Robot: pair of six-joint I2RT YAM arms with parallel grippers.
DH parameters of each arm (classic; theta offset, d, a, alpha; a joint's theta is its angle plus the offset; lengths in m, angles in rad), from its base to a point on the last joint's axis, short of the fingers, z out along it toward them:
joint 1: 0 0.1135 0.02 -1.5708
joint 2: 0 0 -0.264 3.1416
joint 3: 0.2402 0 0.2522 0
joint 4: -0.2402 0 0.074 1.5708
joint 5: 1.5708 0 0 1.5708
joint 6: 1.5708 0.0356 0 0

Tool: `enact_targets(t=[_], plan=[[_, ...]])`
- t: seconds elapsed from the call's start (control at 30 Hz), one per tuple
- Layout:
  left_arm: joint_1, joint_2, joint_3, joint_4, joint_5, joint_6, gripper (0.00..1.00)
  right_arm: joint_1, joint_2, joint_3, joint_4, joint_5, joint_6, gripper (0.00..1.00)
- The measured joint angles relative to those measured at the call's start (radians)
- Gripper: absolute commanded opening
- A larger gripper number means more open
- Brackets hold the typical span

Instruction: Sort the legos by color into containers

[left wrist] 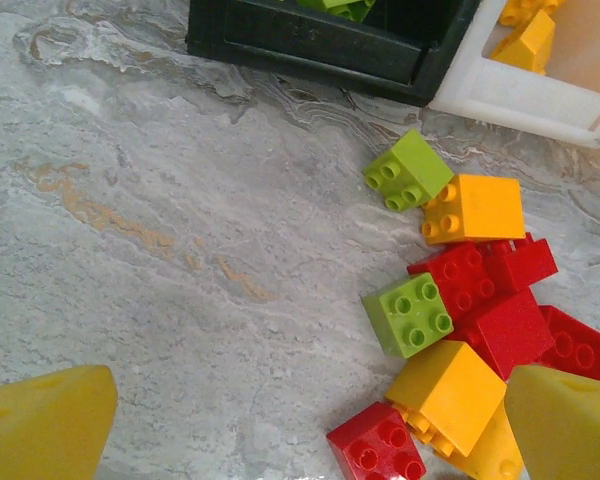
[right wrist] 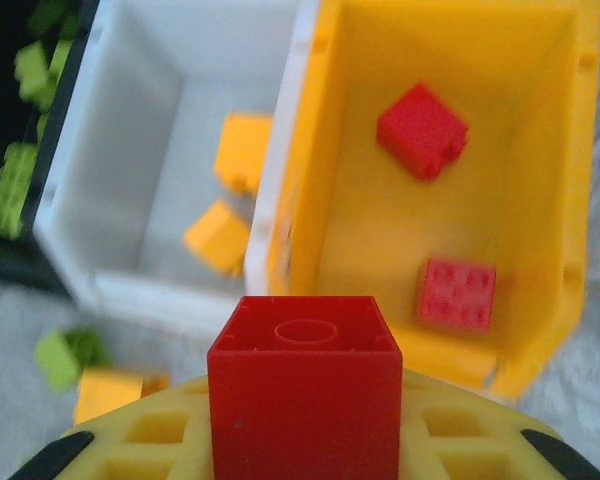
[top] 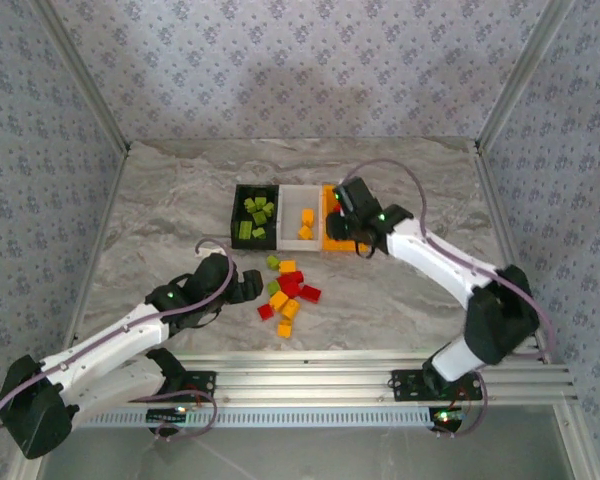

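While the left jaws stand wide over the desk (left wrist: 180, 250), the loose legos (left wrist: 500, 325) touch one another; closing could trap two colours. The right jaws grip a red brick (right wrist: 303, 400) above the near wall of the orange bin (right wrist: 570, 150), beside the white bin (right wrist: 90, 180); early release may miss.

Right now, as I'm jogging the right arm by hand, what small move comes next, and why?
Probably nudge the right end effector forward, then open: its red brick appears held at the near rim of the orange bin, where two red bricks already lie.
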Motion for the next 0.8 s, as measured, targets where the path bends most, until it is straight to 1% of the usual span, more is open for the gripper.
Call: enact_targets(t=[0.1, 0.17, 0.2, 0.33, 0.37, 0.5, 0.6, 0.7, 0.8], plan=[[0.000, 0.000, 0.000, -0.003, 0.008, 0.007, 0.99, -0.044, 0.134, 0.098, 0.010, 0.008, 0.002, 0.27], [0.000, 0.000, 0.000, -0.007, 0.015, 0.011, 0.99, -0.065, 0.208, 0.140, 0.007, 0.019, 0.004, 0.32], [0.000, 0.000, 0.000, -0.008, 0.018, 0.012, 1.00, -0.072, 0.233, 0.155, 0.001, 0.022, 0.004, 0.36], [0.000, 0.000, 0.000, -0.012, 0.034, 0.018, 0.99, -0.097, 0.315, 0.210, -0.018, 0.034, 0.010, 0.62], [0.000, 0.000, 0.000, -0.014, 0.037, 0.019, 0.99, -0.101, 0.319, 0.214, -0.019, 0.035, 0.013, 0.65], [0.000, 0.000, 0.000, -0.020, 0.049, 0.025, 0.99, -0.105, 0.313, 0.227, -0.013, 0.039, 0.018, 0.69], [0.000, 0.005, 0.000, -0.027, 0.060, 0.032, 1.00, -0.099, 0.272, 0.211, 0.000, 0.042, 0.019, 0.70], [0.000, 0.020, 0.000, -0.030, 0.076, 0.046, 0.99, -0.076, 0.165, 0.138, 0.024, 0.042, 0.023, 0.70], [-0.003, 0.053, 0.001, -0.029, 0.100, 0.059, 0.92, -0.026, 0.039, 0.048, 0.047, 0.042, 0.025, 0.70]])
